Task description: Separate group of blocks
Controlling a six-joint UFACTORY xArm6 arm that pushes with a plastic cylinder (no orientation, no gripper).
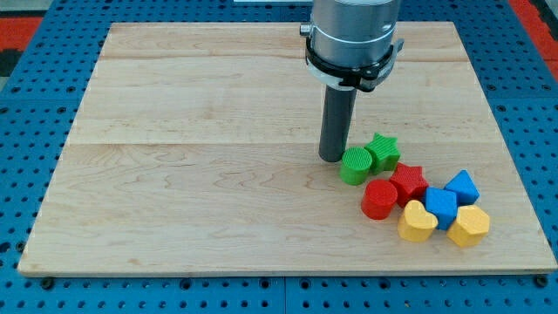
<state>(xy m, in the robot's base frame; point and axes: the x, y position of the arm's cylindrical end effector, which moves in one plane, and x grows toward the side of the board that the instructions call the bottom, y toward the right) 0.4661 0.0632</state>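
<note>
My tip (pixel 331 158) rests on the wooden board (pixel 192 174), just left of the green cylinder (pixel 355 166) and close to touching it. The green star (pixel 383 152) sits against that cylinder's right side. Below them lies a tight cluster: a red cylinder (pixel 378 199), a red star (pixel 408 182), a yellow heart-shaped block (pixel 417 221), a blue cube-like block (pixel 440 208), a blue triangular block (pixel 462 187) and a yellow hexagonal block (pixel 469 227). All blocks lie in the view's lower right.
The board's right edge (pixel 514 157) and bottom edge (pixel 288 272) run close to the cluster. A blue pegboard surface (pixel 26 131) surrounds the board. The arm's grey housing (pixel 352 39) hangs over the board's top middle.
</note>
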